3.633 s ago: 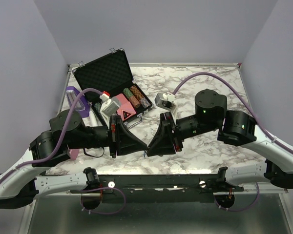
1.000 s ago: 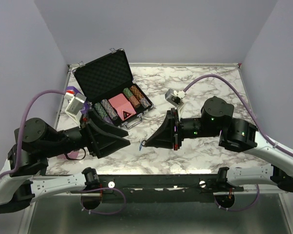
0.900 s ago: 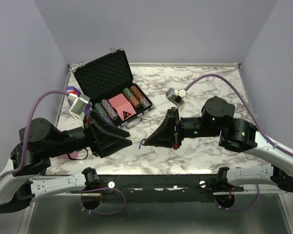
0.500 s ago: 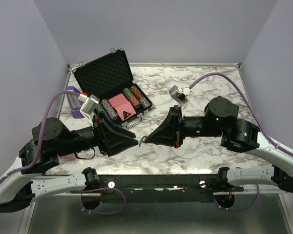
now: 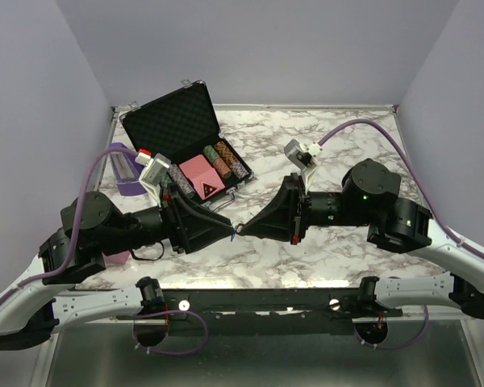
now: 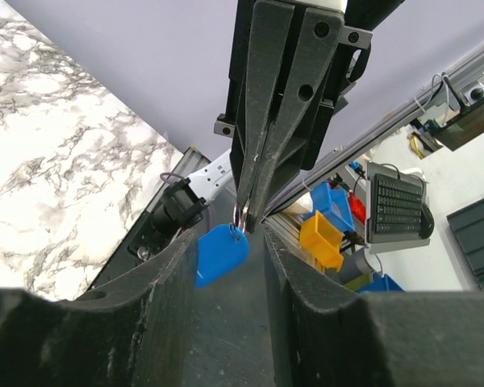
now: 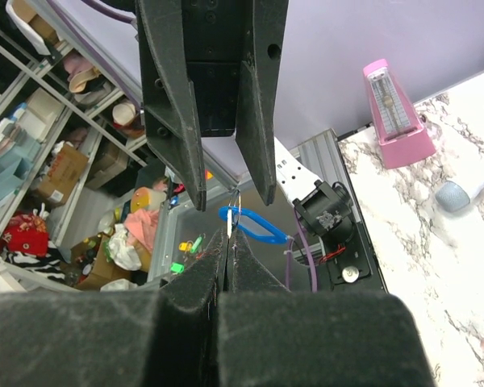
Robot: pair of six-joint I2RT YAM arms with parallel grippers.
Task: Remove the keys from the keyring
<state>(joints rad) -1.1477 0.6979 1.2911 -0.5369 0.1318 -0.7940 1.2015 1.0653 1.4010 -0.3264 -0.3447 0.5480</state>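
1. Fingers (image 7: 195, 282) of the right gripper (image 7: 227, 243) are pressed together on the keyring (image 6: 239, 216). They pinch it at the tips and hold it in the air above the table (image 5: 339, 145).
2. The left gripper (image 6: 230, 239) is spread with nothing between its fingers. Its tips stand either side of the ring, close to it and, as far as can be seen, not touching.
3. The blue tag (image 6: 220, 255) hangs from the ring just beside the right tips.
4. Of the keys (image 7: 230, 222), only a thin silvery sliver shows at the ring. How many there are cannot be told.
5. Step judged in hand: offering the ring for a second grip. No key is off yet.
6. The next move calls for the left fingers to close on a key alone, clear of the tag. They would then work it round the coil while the right grip holds firm.
7. The open black case (image 5: 173, 121) lies well apart, toward the table's far left.
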